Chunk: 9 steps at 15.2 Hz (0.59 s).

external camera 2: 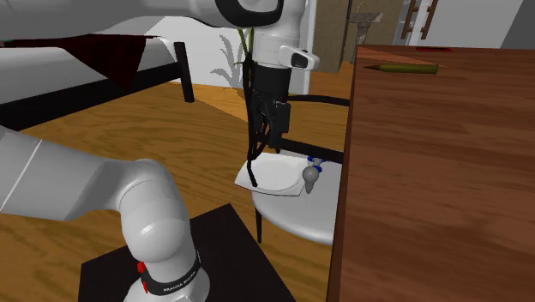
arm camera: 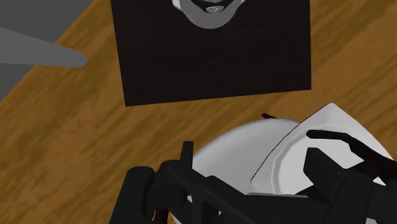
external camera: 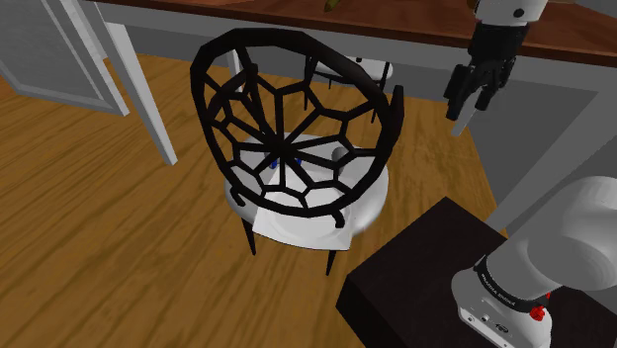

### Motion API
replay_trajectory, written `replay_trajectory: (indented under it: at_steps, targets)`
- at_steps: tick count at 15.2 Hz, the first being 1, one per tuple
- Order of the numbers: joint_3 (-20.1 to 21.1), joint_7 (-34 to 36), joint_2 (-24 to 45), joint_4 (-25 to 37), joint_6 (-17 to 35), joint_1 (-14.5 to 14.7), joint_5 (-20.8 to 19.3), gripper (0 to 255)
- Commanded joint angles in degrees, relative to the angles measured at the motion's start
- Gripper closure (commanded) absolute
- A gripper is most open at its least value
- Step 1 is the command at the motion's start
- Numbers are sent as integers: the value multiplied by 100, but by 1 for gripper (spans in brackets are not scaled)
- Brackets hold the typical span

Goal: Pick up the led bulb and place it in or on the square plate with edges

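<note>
A white square plate [external camera: 297, 222] with raised edges lies on the white seat of a chair [external camera: 371, 203]. A small grey bulb [external camera: 344, 155] sits at the plate's far corner; whether it rests on the plate or on the seat beside it I cannot tell. From the second exterior view the bulb [external camera 2: 309, 178] is at the plate's [external camera 2: 270, 176] right edge. My black gripper [external camera: 473, 97] hangs open and holds nothing, well above the chair and off toward the shoulder view's right. Seen from the wrist, the gripper [arm camera: 251, 167] looks down on the plate [arm camera: 292, 159].
The chair's tall black web-patterned back [external camera: 287, 109] curves around the seat on the near side. A brown wooden table [external camera 2: 429, 172] stands close beside the chair, with a thin green object [external camera 2: 407, 67] on it. My black stand [external camera: 415, 267] is just beside the chair.
</note>
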Motion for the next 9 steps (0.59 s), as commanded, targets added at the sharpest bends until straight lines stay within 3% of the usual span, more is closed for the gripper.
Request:
replay_trajectory:
  at_steps: [1, 9]
  targets:
    - [0, 0, 0, 0, 0, 0, 0, 0]
    - [86, 12, 1063, -444, 1790, 162, 172, 0]
